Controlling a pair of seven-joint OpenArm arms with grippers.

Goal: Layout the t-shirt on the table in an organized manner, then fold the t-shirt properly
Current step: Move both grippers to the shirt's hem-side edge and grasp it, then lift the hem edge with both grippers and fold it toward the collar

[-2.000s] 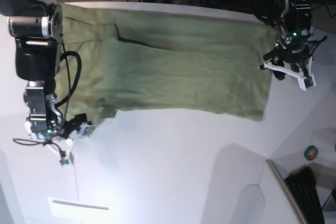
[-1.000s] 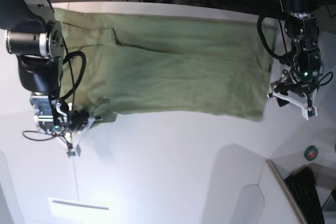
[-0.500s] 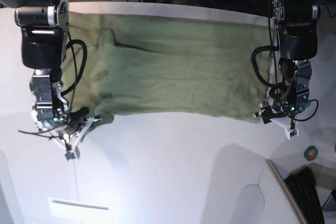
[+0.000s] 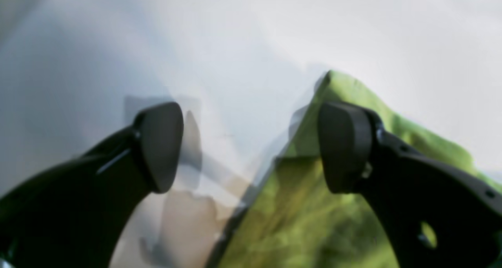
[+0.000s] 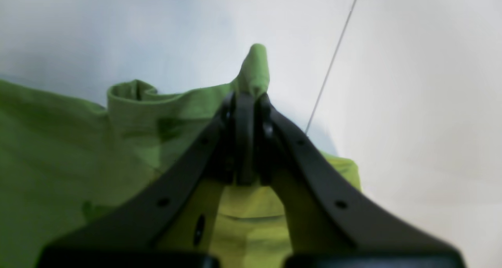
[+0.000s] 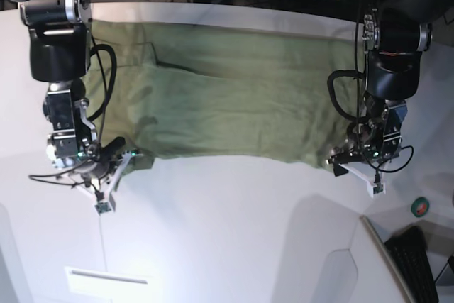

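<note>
At the left of the base view the right hand (image 6: 113, 179) sits at the near left corner of the t-shirt (image 6: 241, 97), its fingers pressed together on a small peak of green cloth that pokes up past the tips in the right wrist view (image 5: 255, 70); a folded hem or sleeve edge lies just beside the pinch, and the thin dark seam line (image 5: 333, 60) of the desk (image 6: 227, 232) runs away close to that corner. The t-shirt itself is spread flat and wide across the far half of the desk, its long near edge running from one hand to the other, its far edge reaching the desk's back rim. At the near right corner of the t-shirt the left hand (image 6: 355, 172) stands with its fingers wide apart: in the left wrist view one pad (image 4: 160, 146) is over bare white desk and the other (image 4: 343, 146) is over the cloth's pointed corner (image 4: 337, 84), with nothing clamped between them, though the picture is blurred and whether that pad touches the cloth cannot be told. The big dark arm links hide parts of both side edges of the t-shirt. Beyond the right corner a small round green and red object (image 6: 421, 207) lies near a dark keyboard-like thing (image 6: 418, 260), cut off by the frame.
</note>
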